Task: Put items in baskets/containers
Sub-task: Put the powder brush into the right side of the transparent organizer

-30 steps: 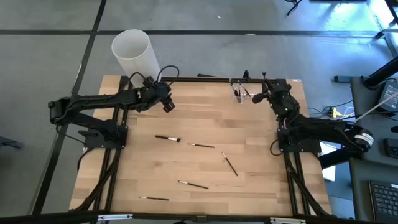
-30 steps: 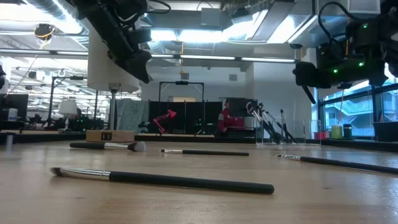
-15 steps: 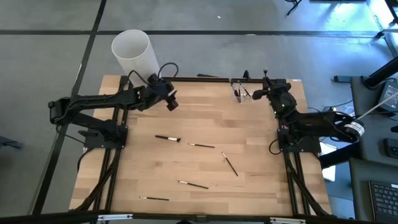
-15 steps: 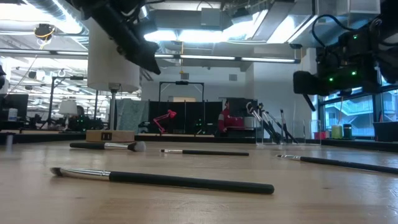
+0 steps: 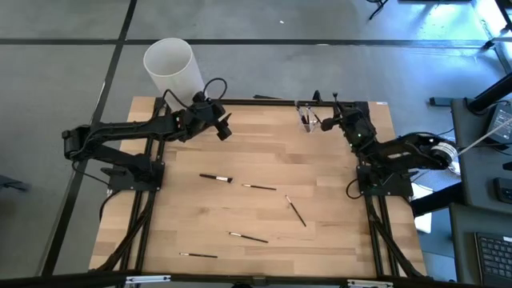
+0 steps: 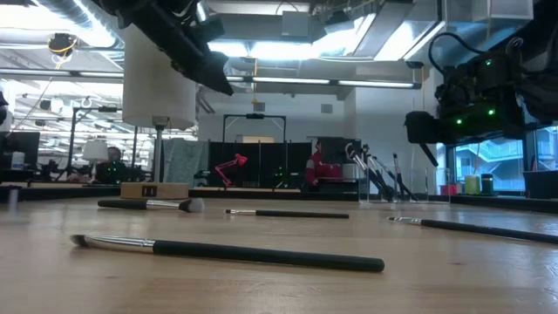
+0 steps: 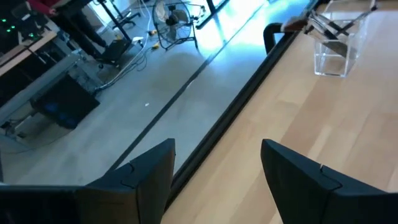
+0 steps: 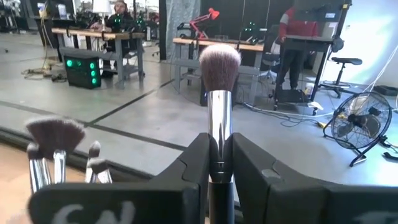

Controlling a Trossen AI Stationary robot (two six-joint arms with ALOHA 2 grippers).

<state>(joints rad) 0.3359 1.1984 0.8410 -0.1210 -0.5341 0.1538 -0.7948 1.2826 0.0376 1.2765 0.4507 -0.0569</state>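
Observation:
My right gripper (image 5: 326,122) is shut on a makeup brush with a silver ferrule and a brownish tuft (image 8: 219,64). It is at the table's far right, just right of the small clear holder (image 5: 307,118). The holder has several brushes standing in it (image 8: 57,148). My left gripper (image 5: 225,128) hangs open and empty above the table's far left part. Several black-handled brushes lie flat on the wood: one (image 5: 216,178), another (image 5: 258,187) and a third (image 5: 296,211) in the middle, and more near the front (image 5: 248,237). My right gripper pinches the brush by its silver ferrule (image 8: 219,134) between its two fingers. The brush stands upright across the fingers, and its tuft sticks up above them. The brush is lifted clear of the table. Its handle hangs down below the fingers.
A tall white cylinder (image 5: 170,69) stands at the table's far left corner, behind my left arm. The holder also shows in the left wrist view (image 7: 336,45), at the far edge. People and desks show in the room beyond the table.
My right gripper has gone down a little and toward the clear holder with the brush, still shut on it. My left gripper has risen and gone a little toward the table's right and far edges, still open.

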